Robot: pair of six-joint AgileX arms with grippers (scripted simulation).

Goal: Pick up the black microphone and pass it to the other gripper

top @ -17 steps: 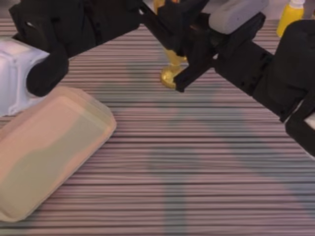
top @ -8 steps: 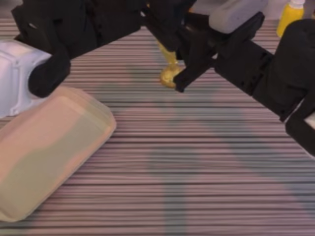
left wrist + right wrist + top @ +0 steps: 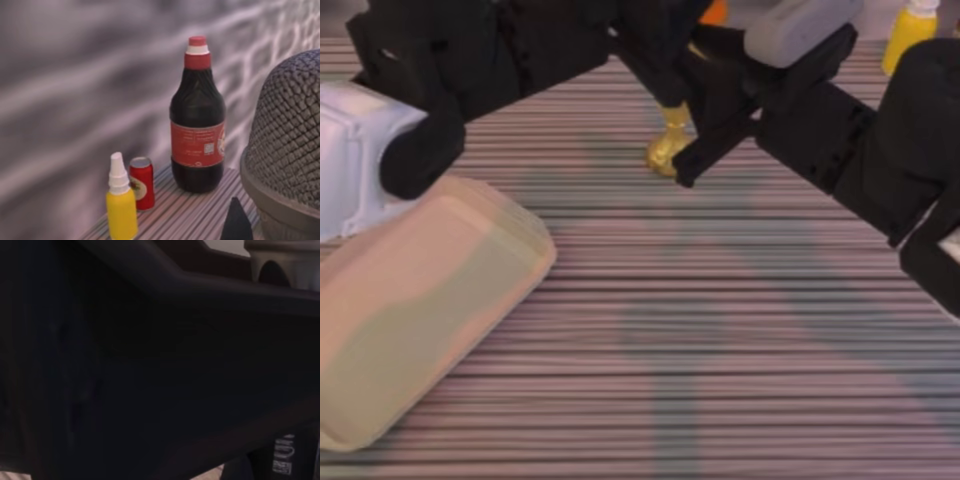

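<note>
Microphone (image 3: 290,165) head is at the right of the left wrist view; either tool's opening cannot be told.

You have two black arms over the striped table (image 3: 720,330), one gripper each: the left gripper (image 3: 660,70) and the right gripper (image 3: 705,140). Count one gold trophy (image 3: 668,150) and one pale rounded block (image 3: 420,300). You see one yellow bottle (image 3: 121,205), one red can (image 3: 142,182) and one dark cola bottle (image 3: 197,125). There is one microphone (image 3: 290,150), of which the mesh head and collar show. The right wrist view is dark.
</note>
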